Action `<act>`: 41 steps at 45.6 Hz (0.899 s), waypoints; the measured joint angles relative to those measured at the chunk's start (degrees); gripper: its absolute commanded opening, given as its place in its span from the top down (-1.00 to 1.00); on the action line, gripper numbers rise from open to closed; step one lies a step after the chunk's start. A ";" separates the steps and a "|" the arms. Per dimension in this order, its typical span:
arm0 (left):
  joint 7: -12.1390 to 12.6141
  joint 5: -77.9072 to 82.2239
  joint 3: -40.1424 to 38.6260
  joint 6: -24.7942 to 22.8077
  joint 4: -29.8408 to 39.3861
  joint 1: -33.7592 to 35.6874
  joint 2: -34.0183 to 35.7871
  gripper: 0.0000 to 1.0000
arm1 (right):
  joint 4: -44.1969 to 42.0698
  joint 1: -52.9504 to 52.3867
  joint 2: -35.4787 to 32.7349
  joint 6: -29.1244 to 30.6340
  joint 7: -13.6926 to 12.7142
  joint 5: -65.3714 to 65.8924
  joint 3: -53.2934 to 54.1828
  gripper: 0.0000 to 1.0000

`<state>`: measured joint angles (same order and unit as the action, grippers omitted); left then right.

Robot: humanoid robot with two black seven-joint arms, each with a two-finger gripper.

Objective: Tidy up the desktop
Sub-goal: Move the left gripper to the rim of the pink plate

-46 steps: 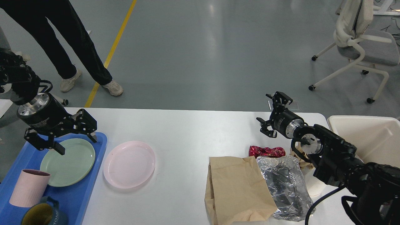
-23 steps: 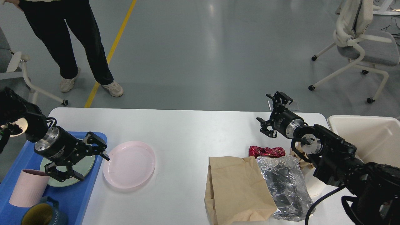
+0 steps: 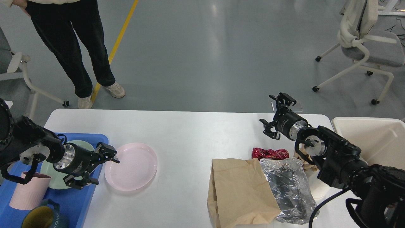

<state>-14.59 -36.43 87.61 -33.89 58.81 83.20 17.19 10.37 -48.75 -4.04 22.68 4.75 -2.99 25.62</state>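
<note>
The white desktop [image 3: 190, 133] carries a pink plate [image 3: 131, 166] at left, and a brown paper bag [image 3: 240, 193], crumpled foil [image 3: 289, 186] and a red wrapper [image 3: 270, 154] at right. My left gripper [image 3: 101, 169] is open and empty, low over the blue tray's right edge, its upper finger reaching the pink plate's left rim. My right gripper [image 3: 278, 115] is open and empty, raised above the table's far right, beyond the red wrapper.
A blue tray [image 3: 79, 202] at left holds a green plate [image 3: 52, 177], a pink cup [image 3: 27, 190] and a dark mug [image 3: 44, 217]. A cream bin [image 3: 373, 139] stands at the right. A person [image 3: 79, 47] stands behind the table; office chairs [image 3: 367, 44] beyond.
My left gripper has dropped from above the green plate and moved right to the pink plate's left rim. The person has stepped. The right arm has not moved.
</note>
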 measured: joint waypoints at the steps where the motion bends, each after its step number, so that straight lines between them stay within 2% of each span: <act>1: 0.03 -0.17 -0.13 0.43 -0.23 -0.44 -0.14 -0.87 | 0.00 0.00 0.00 0.00 0.00 0.00 0.00 -1.00; 19: 0.35 -1.71 -2.19 1.90 -4.65 -6.49 -0.93 -0.87 | 0.01 0.00 0.00 0.00 0.00 0.00 0.00 -1.00; 41: 0.39 -1.64 -4.19 2.87 -5.57 -7.96 -1.66 -0.85 | 0.01 0.01 0.00 0.00 0.00 0.00 0.02 -1.00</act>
<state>-14.20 -38.07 83.43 -31.02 53.24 75.24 15.53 10.38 -48.74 -4.04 22.67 4.75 -2.99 25.63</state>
